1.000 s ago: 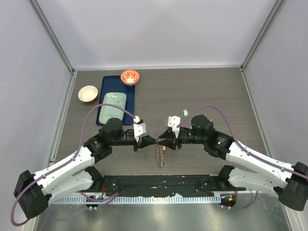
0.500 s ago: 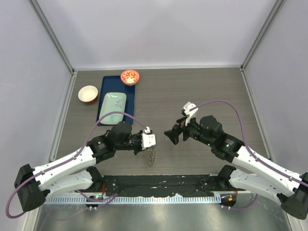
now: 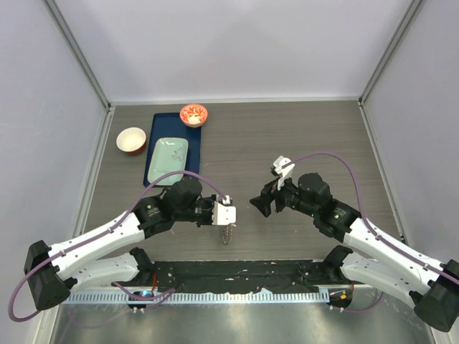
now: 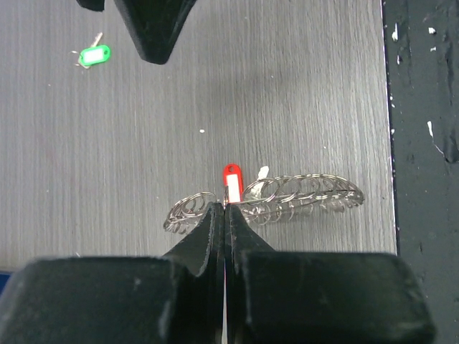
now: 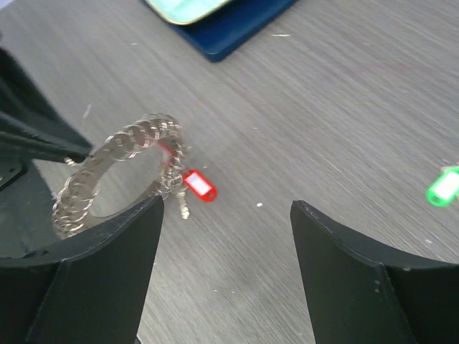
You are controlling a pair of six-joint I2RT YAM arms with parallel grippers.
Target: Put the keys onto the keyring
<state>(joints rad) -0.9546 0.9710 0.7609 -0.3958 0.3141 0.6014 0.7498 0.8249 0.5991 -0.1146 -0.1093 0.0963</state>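
A grey wood-grain desk (image 3: pixel 308 129) inside pale walls: the left end effector (image 4: pixel 224 215) is clenched on the keyring (image 4: pixel 301 193), holding it on edge near the desk's front, with the red key (image 4: pixel 230 175) apparently already threaded on it. The right end effector (image 5: pixel 226 208) hangs released and empty just beside the ring. The green key (image 5: pixel 445 188) lies flat beyond it, away from the ring, so the right side looks better placed to fetch it.
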